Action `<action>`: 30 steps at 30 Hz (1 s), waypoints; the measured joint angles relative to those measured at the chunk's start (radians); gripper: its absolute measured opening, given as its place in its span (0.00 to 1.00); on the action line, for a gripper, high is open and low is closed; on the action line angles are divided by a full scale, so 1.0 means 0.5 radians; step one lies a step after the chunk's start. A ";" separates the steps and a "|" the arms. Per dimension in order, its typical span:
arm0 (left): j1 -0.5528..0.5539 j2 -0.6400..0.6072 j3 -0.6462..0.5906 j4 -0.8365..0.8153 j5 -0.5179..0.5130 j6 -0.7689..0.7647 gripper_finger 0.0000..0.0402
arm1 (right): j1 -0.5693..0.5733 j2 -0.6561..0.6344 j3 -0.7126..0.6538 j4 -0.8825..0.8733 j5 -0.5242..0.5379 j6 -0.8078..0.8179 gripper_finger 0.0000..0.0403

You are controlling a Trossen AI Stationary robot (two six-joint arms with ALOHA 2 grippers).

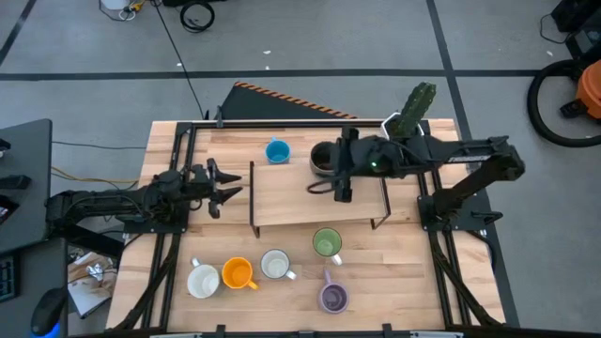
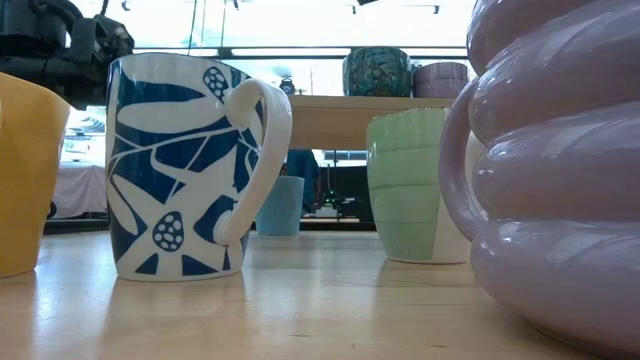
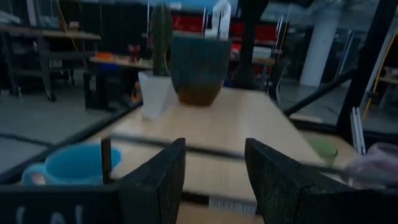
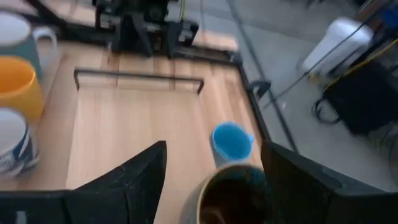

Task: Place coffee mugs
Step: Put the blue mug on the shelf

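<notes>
While the dark mug stands upright on the shelf, mouth up, your right gripper is above it, fingers spread wide, seemingly not touching. Your left gripper waits open beside the shelf.

A robotics lab or workshop is showing here rather than a home. The wooden table is standing on a bare grey concrete floor crossed by dark seams, with black cables trailing over it and a striped hazard-marked board lying just behind the table. A vacuum cleaner with an orange body is sitting at the far right, and a dark desk with a computer mouse is standing beside the left arm. In the left wrist view, workbenches and red shelving are filling the dim room beyond, with a white pillar rising among them.
</notes>
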State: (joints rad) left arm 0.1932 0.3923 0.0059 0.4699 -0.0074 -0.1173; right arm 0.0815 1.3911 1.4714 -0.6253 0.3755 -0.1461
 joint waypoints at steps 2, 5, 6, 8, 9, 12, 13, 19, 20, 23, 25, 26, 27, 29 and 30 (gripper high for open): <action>0.000 -0.001 0.000 0.048 0.000 0.010 0.43 | 0.006 -0.071 -0.127 0.152 0.015 -0.024 0.66; -0.001 0.000 0.000 0.041 0.001 0.055 0.43 | 0.005 -0.161 -0.267 0.346 0.017 -0.029 0.66; -0.003 -0.001 0.000 0.020 0.001 0.090 0.43 | 0.005 -0.185 -0.313 0.399 0.017 -0.027 0.66; -0.003 0.000 0.000 -0.044 0.003 0.112 0.43 | 0.005 -0.216 -0.412 0.533 0.018 -0.001 0.66; -0.003 0.000 0.000 -0.066 0.019 0.110 0.43 | 0.006 -0.226 -0.461 0.583 0.018 0.021 0.66; -0.002 0.000 0.001 -0.078 0.153 0.081 0.43 | 0.019 -0.244 -0.580 0.697 0.020 0.056 0.66; -0.002 0.000 0.006 -0.081 0.219 0.059 0.43 | 0.028 -0.246 -0.608 0.724 0.033 0.053 0.66; -0.047 -0.002 0.184 -0.350 0.678 0.113 0.43 | 0.145 -0.236 -0.656 0.804 0.059 0.026 0.66; -0.069 -0.001 0.223 -0.450 0.707 0.116 0.43 | 0.179 -0.236 -0.656 0.803 0.060 0.022 0.66; -0.143 0.000 0.388 -0.869 0.709 0.116 0.43 | 0.262 -0.236 -0.656 0.803 0.058 0.022 0.66; -0.198 0.000 0.514 -1.174 0.653 0.130 0.43 | 0.314 -0.224 -0.683 0.881 0.109 0.027 0.66; -0.225 0.000 0.570 -1.301 0.613 0.149 0.43 | 0.337 -0.218 -0.706 0.914 0.149 0.024 0.66; -0.256 0.001 0.608 -1.358 0.563 0.153 0.43 | 0.357 -0.207 -0.728 0.933 0.187 0.020 0.66; -0.320 -0.003 0.635 -1.340 0.530 0.153 0.43 | 0.377 -0.166 -0.741 0.993 0.232 0.017 0.66; -0.349 -0.004 0.642 -1.324 0.517 0.154 0.43 | 0.386 -0.151 -0.744 0.996 0.251 0.026 0.66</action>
State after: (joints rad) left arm 0.0187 0.3904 0.3270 -0.1923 0.2510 -0.0405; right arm 0.2745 1.3156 1.0992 -0.1272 0.5011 -0.1329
